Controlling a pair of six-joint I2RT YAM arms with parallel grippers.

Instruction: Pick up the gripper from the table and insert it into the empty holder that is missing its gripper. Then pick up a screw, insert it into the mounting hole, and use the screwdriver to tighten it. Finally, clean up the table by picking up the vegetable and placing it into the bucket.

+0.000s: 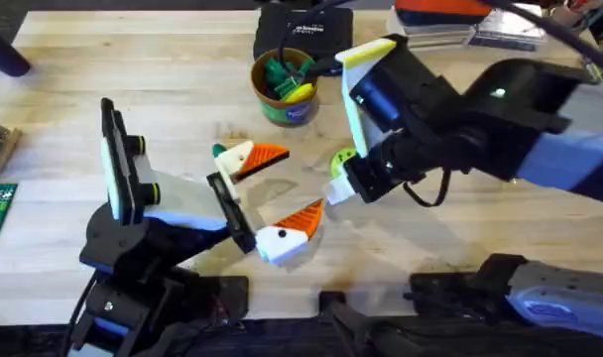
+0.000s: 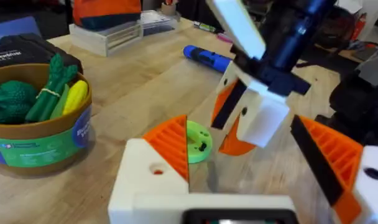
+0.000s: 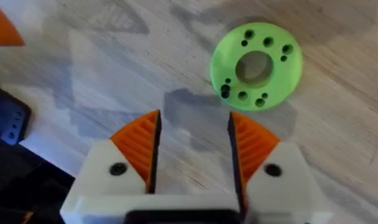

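Right gripper above the green ring

Right gripper (image 3: 192,149), fingers apart and empty, has the bright green ring (image 3: 256,65) just beside at one o'clock; left gripper (image 2: 257,162) also apart.

Not much to read here, honestly. The black case (image 2: 27,53) sitting behind the bucket has white lettering along its edge; in the left wrist view it looks like "ScrewDriver", but the letters are small and I wouldn't swear to it. From overhead the same case (image 1: 301,30) shows a white printed line that's too tiny to make out. The small round can with the green label and orange-brown rim (image 2: 43,140) has a dark blue patch on the label with white text, something starting with "Bu", the rest unreadable, plus a small line of print at the left that's illegible too.
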